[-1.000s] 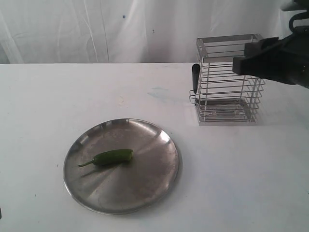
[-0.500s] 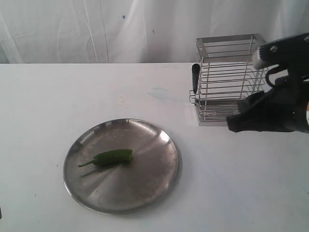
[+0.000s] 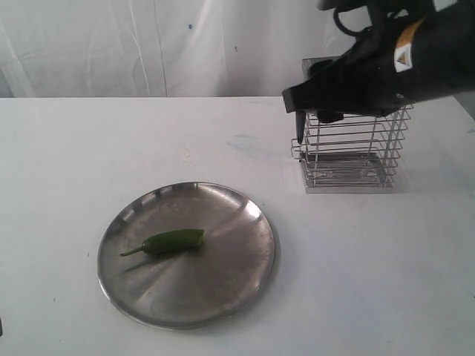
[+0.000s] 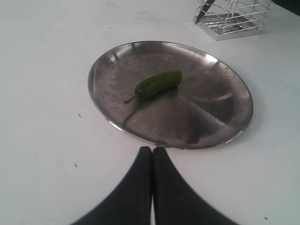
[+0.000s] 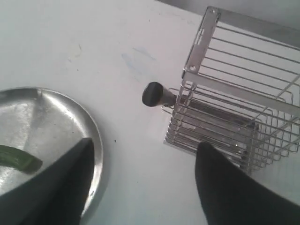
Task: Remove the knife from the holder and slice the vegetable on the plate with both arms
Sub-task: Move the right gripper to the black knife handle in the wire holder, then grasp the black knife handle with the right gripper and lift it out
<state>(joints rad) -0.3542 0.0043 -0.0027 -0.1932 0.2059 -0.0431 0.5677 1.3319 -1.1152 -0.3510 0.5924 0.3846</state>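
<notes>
The green chilli [image 3: 172, 241] lies on the round steel plate [image 3: 223, 215], stem pointing left. The silver wire holder [image 3: 349, 152] stands at the back right. The black knife [image 3: 300, 126] hangs upright in a loop on its left side, handle up; its rounded handle end [image 5: 152, 93] shows in the right wrist view. My right arm [image 3: 386, 67] hovers over the holder's top. Its gripper [image 5: 145, 144] is open and empty, above the table between plate and holder. My left gripper [image 4: 151, 149] is shut and empty, just short of the plate's [image 4: 211, 108] near rim, facing the chilli [image 4: 157, 84].
White cloth covers the table, with a white curtain [image 3: 148, 44] behind it. The holder [image 4: 234, 18] itself holds nothing inside. Bare tabletop lies between plate and holder and along the front right.
My right arm dipped in front of the holder, then rose and swung left; it now covers the holder's top, just above the knife handle. Plate, chilli and knife have not moved.
</notes>
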